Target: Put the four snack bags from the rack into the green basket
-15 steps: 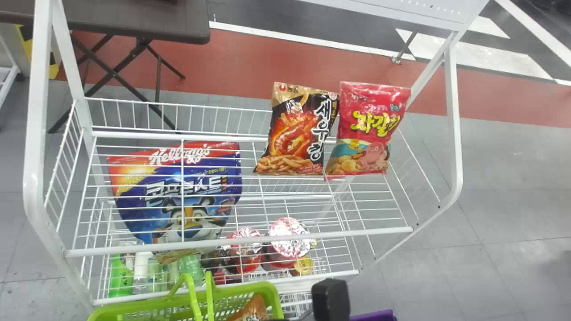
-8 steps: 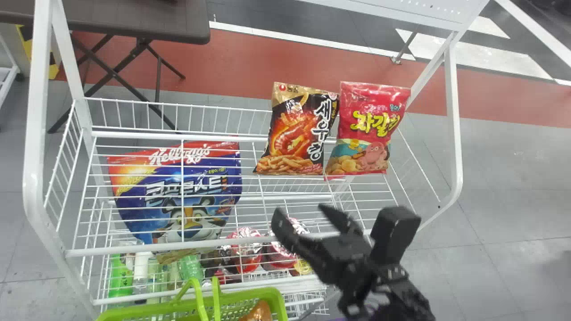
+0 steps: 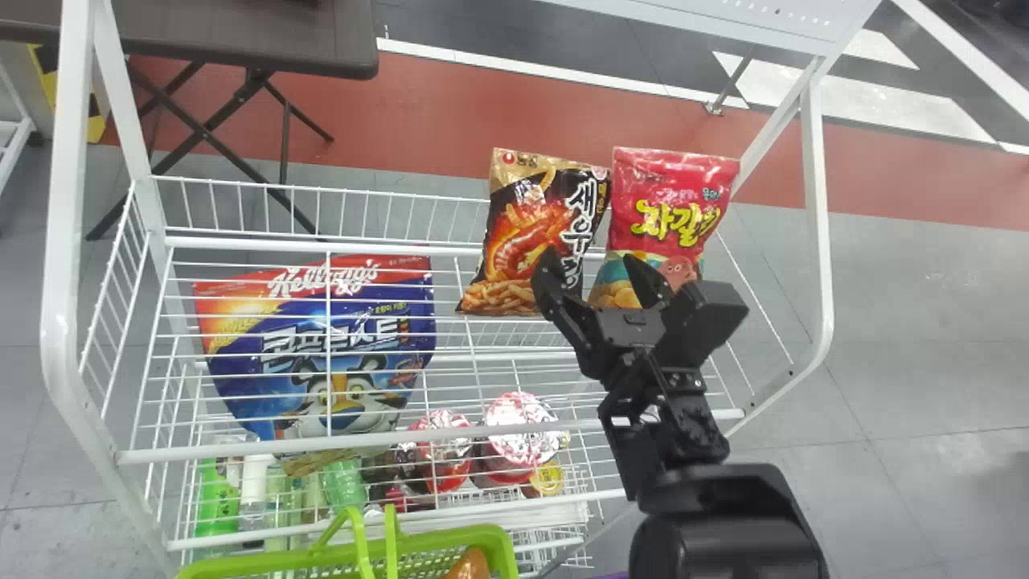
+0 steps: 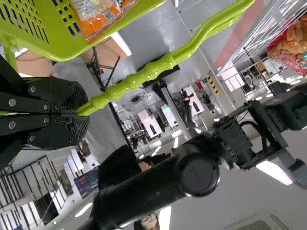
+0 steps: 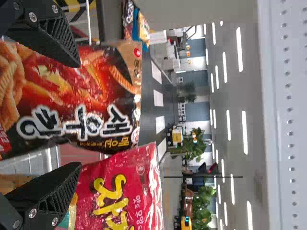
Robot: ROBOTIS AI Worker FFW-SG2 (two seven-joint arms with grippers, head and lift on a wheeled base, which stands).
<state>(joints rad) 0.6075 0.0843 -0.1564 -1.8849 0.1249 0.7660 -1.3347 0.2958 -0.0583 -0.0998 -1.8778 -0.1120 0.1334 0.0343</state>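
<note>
Head view: the right jaws are gaping near the black bag point(image 3: 534, 217) at upper centre and should be centring on it, clear of the red bag point(image 3: 671, 189). The left jaws are clutching the basket handle point(image 4: 153, 70).

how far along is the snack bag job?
Done: at least one orange bag in the green basket; full count unclear.
In hand: left claw grips the basket handle; right claw open, gripping nothing.
Remaining: black bag, red bag on the rack.
</note>
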